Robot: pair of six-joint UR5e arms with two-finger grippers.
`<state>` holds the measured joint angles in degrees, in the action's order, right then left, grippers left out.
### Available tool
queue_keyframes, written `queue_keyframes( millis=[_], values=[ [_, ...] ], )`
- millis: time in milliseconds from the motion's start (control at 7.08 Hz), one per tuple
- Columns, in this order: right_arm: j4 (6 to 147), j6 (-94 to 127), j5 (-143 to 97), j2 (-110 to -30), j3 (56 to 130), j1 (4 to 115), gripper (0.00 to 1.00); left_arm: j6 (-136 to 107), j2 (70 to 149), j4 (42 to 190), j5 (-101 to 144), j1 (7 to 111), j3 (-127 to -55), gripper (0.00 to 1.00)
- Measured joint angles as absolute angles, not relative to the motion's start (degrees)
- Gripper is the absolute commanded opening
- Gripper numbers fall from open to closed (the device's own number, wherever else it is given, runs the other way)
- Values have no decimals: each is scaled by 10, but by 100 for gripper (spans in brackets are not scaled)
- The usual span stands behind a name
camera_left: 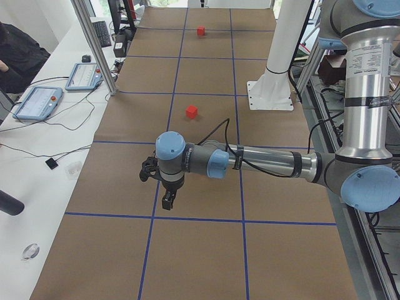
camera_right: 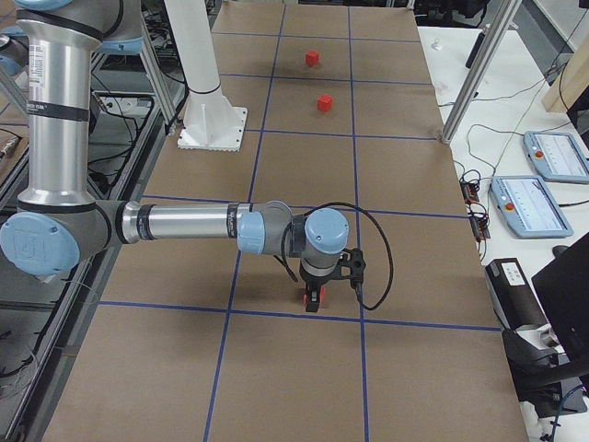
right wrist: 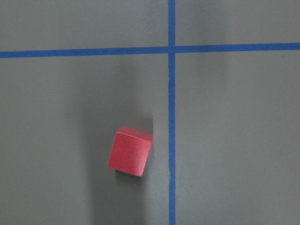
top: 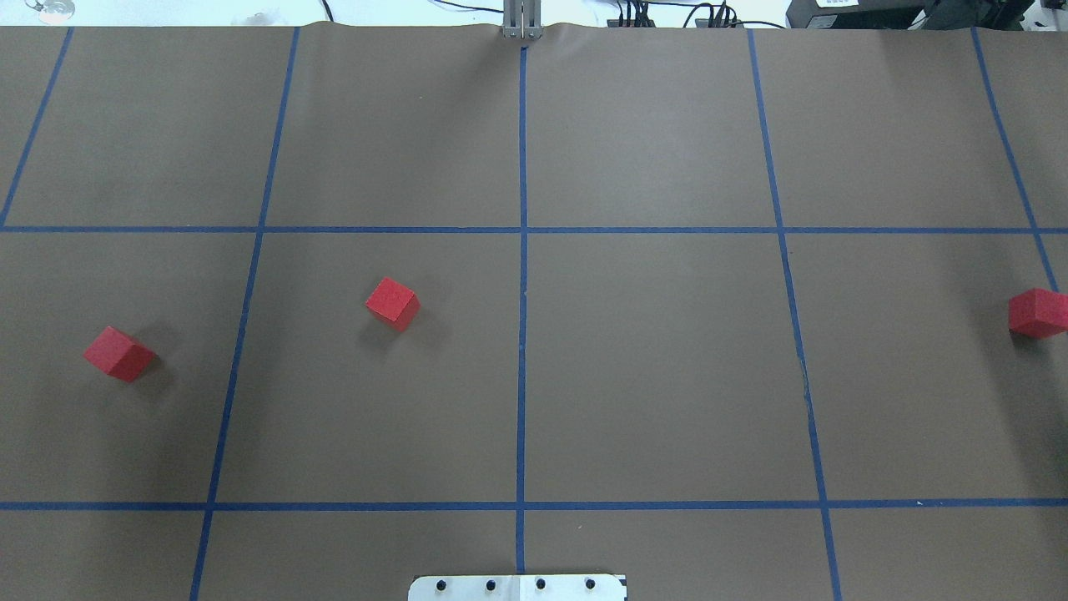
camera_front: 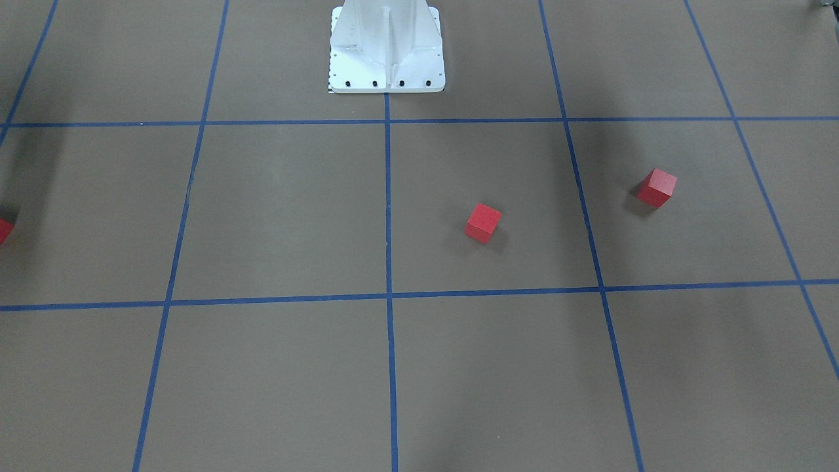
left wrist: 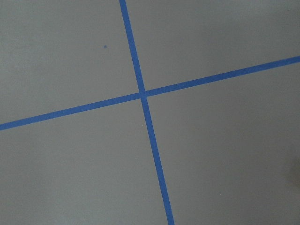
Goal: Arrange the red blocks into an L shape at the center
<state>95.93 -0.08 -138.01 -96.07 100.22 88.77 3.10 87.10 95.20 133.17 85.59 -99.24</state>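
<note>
Three red blocks lie apart on the brown floor. One (top: pixel 121 353) is far left, one (top: pixel 392 303) is left of the middle line, and one (top: pixel 1037 313) is at the right edge. The center (top: pixel 522 230) at the middle tape crossing holds no block. My right gripper (camera_right: pixel 315 293) hangs high over the right block (camera_right: pixel 313 304), which lies on the floor in the right wrist view (right wrist: pixel 130 151). My left gripper (camera_left: pixel 167 201) hangs over bare floor near a tape crossing (left wrist: pixel 143 95). I cannot tell whether either gripper is open or shut.
The white robot base (camera_front: pixel 387 49) stands at the table's near middle edge. Aluminium frame posts (camera_left: pixel 94 53) and operator tablets (camera_right: pixel 543 207) stand beside the table's far side. Blue tape lines mark the floor into squares.
</note>
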Motion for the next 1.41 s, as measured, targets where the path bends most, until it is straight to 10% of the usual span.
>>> queue_keyframes(
  millis=[1412],
  values=[
    [921,4,-1412,-910,1016,870,99,-569,1094,1042,1105,419,-1095,100]
  ],
)
